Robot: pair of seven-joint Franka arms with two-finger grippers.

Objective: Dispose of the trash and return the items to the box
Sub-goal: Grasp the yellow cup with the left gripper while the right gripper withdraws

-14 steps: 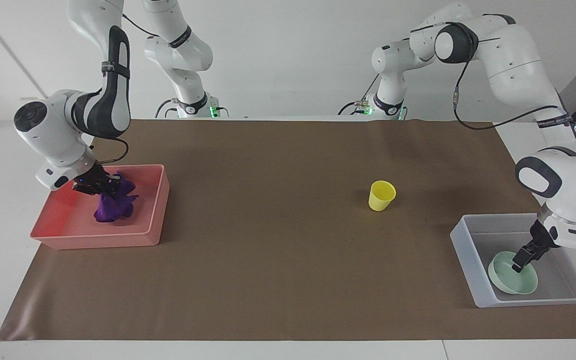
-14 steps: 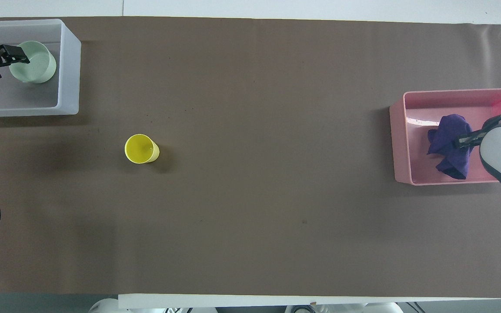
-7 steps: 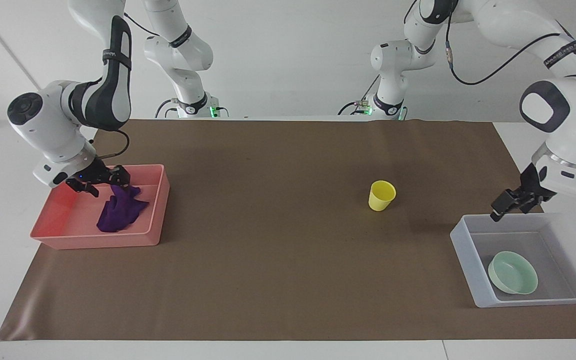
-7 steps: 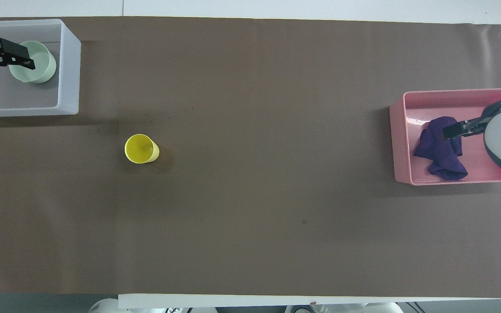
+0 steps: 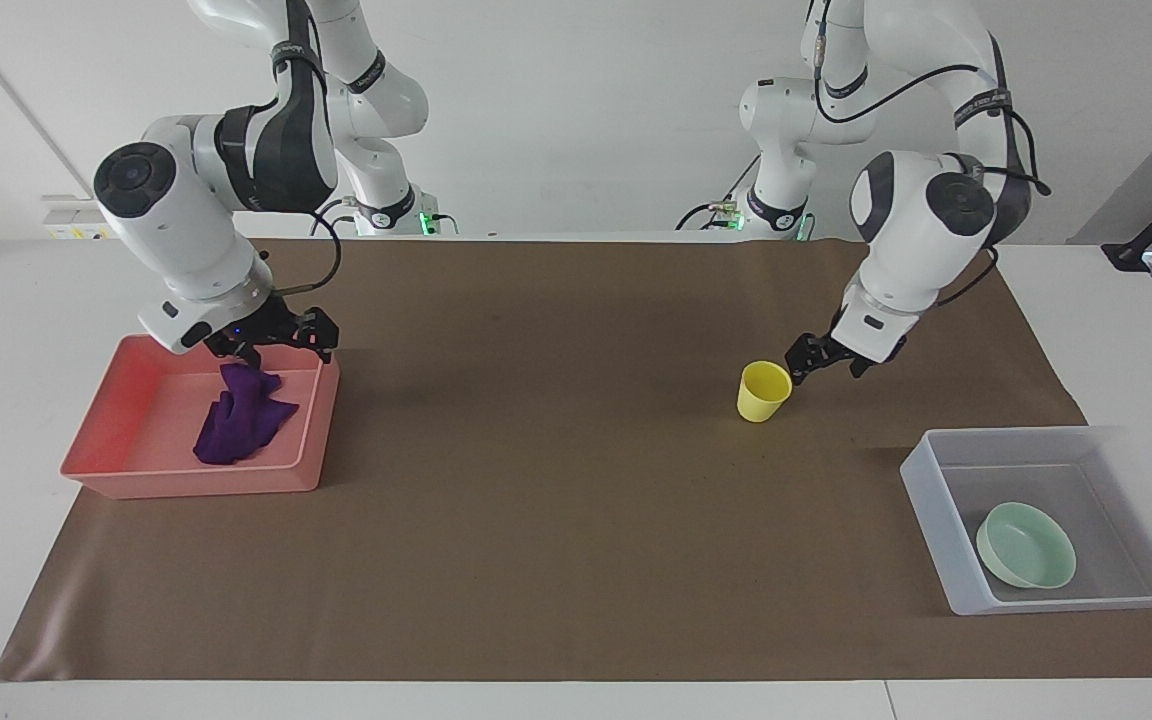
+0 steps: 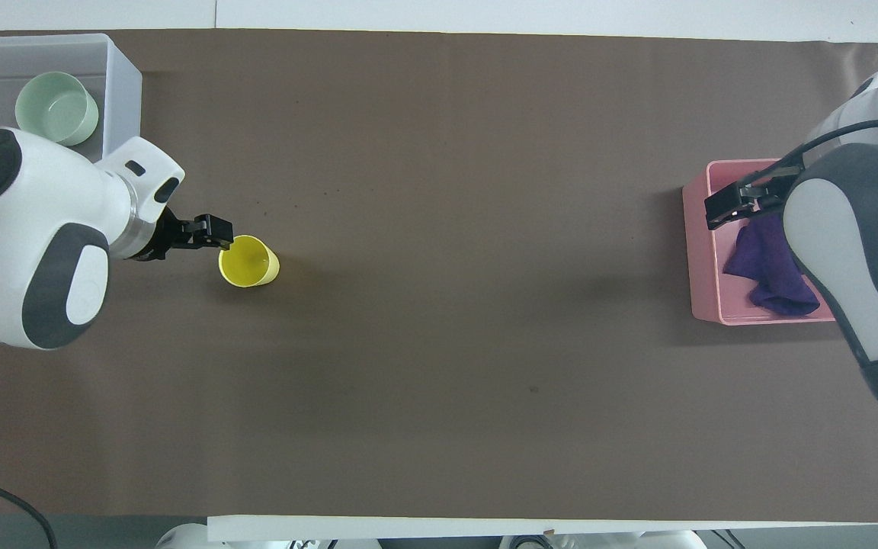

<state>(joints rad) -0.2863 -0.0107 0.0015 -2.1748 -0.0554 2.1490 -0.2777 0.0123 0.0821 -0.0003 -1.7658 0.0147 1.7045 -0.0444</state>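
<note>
The yellow cup [image 5: 764,392] stands upright on the brown mat [image 5: 556,480]; it also shows in the overhead view [image 6: 248,261]. My left gripper [image 5: 804,362] is open and empty, right beside the cup's rim on the side toward the left arm's end [image 6: 219,235]. The mint-green bowl [image 5: 1026,545] lies in the translucent bin [image 5: 921,480]. The purple cloth wad [image 5: 241,420] lies in the pink tray [image 5: 136,440]. My right gripper [image 5: 276,345] is open and empty above the tray's wall that faces the table's middle [image 6: 732,202].
The bin [image 6: 125,91] sits at the left arm's end of the table, farther from the robots than the cup. The pink tray [image 6: 702,252] sits at the right arm's end. The mat covers most of the table.
My left gripper let go of the bowl, rose out of the bin and moved to the cup. My right gripper released the cloth into the tray and lifted toward the table's middle.
</note>
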